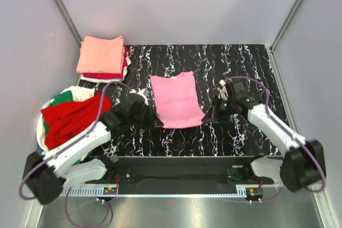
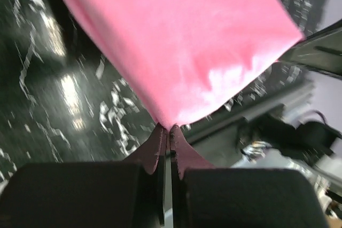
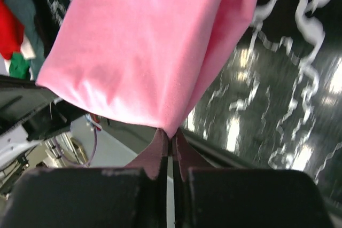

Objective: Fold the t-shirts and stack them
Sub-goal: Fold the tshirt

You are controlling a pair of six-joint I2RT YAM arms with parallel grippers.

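Note:
A bubblegum pink t-shirt (image 1: 176, 100), folded into a long strip, lies on the black marbled table (image 1: 246, 68) at the middle. My left gripper (image 1: 158, 124) is shut on its near left corner, and the cloth (image 2: 176, 36) hangs from the fingertips (image 2: 158, 143). My right gripper (image 1: 206, 117) is shut on its near right corner (image 3: 155, 52). The near edge is lifted off the table. A stack of folded tees, salmon-orange (image 1: 101, 53) on top with red and white beneath, sits at the far left corner.
A heap of loose tees, red (image 1: 72, 118), green (image 1: 60, 100) and white, lies in a white basket (image 1: 40, 132) at the left beside my left arm. Grey walls close in the table on three sides.

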